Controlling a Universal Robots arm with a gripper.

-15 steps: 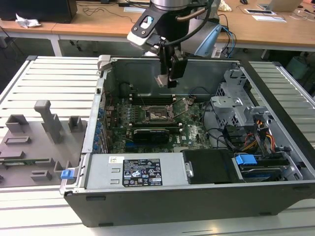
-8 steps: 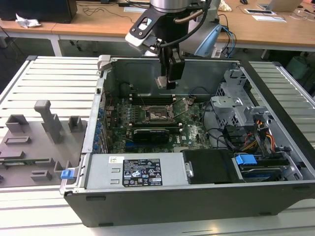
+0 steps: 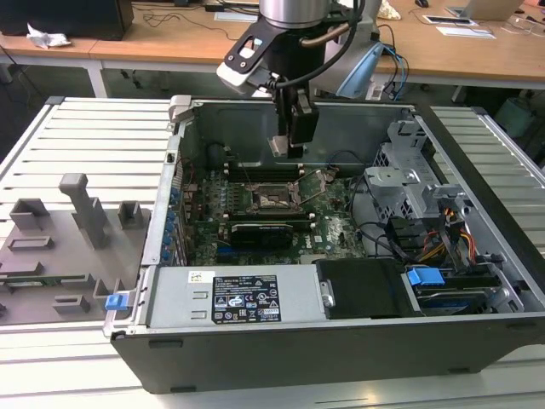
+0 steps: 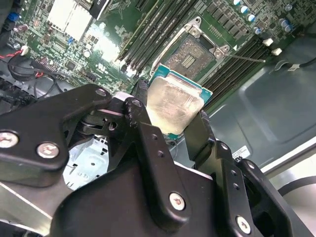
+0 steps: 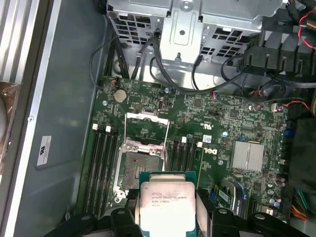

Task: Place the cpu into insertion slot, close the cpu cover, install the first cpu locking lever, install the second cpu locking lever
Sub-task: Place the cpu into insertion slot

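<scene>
The claw (image 4: 170,112) is clenched on the cpu (image 4: 174,103), w/ one finger on each side of the chip and its silvery top showing in both wrist views. In exterior view it hangs inside the open pc case (image 3: 281,354), above the green board (image 5: 197,108), cpu held clear of it. The insertion slot (image 5: 139,170) is bare w/ pin field showing, near the chip's edge in first wrist view. The cpu cover (image 5: 147,126) is flipped open. Memory slots (image 5: 101,168) flank the socket. Case sits on slatted bench (image 3: 85,136).
</scene>
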